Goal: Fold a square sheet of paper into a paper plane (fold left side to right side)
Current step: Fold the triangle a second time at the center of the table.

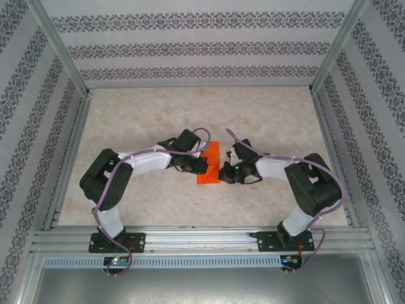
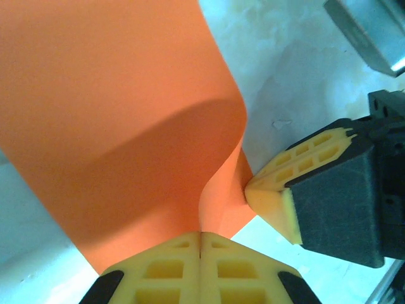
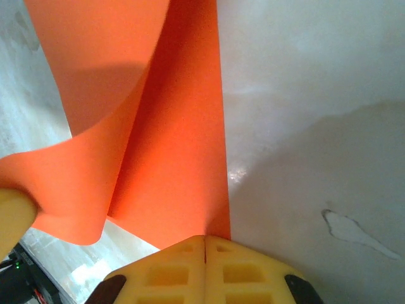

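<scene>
- The top camera sits high behind my bases, looking down over the whole table (image 1: 158, 120).
- My left wrist camera looks out past my left gripper (image 2: 200, 247), close against the orange paper (image 2: 114, 114).
- My right wrist camera looks past my right gripper (image 3: 204, 247), equally close; both share that paper.

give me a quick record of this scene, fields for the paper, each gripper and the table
paper: orange sheet, lifted and curled over itself, partly folded, not pressed flat
left gripper: shut, pinching the sheet's edge
right gripper: shut, pinching another edge of the sheet
table: pale marbled surface under the sheet
location: sheet at mid-table, between the two arms
</scene>
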